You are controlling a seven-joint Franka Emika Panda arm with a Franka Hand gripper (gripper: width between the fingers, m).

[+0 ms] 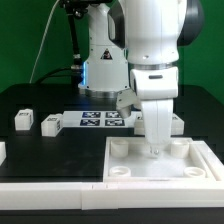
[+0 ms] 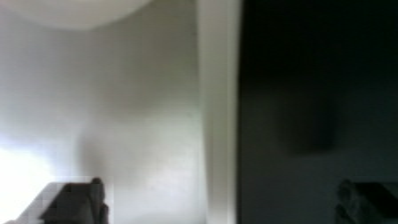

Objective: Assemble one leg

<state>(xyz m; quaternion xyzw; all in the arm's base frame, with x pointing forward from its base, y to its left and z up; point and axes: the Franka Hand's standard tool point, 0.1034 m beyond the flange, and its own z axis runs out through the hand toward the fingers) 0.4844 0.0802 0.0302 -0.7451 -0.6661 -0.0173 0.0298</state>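
Two small white legs (image 1: 24, 120) (image 1: 51, 124) with tags lie on the black table at the exterior view's left. A third leg (image 1: 178, 122) shows partly behind the arm. My gripper (image 1: 155, 143) hangs low over the far rim of the large white tray-like panel (image 1: 100, 188), with no leg in it. In the wrist view my gripper (image 2: 217, 203) is open, its dark fingertips (image 2: 71, 202) set wide apart. The panel's white surface (image 2: 125, 110) and the black table (image 2: 320, 100) meet at an edge running between them.
The marker board (image 1: 103, 120) lies behind the panel, between the legs and the arm. Another white part (image 1: 2, 150) shows at the exterior view's left edge. The panel has round corner sockets (image 1: 120, 150). The arm's base (image 1: 100, 60) stands at the back.
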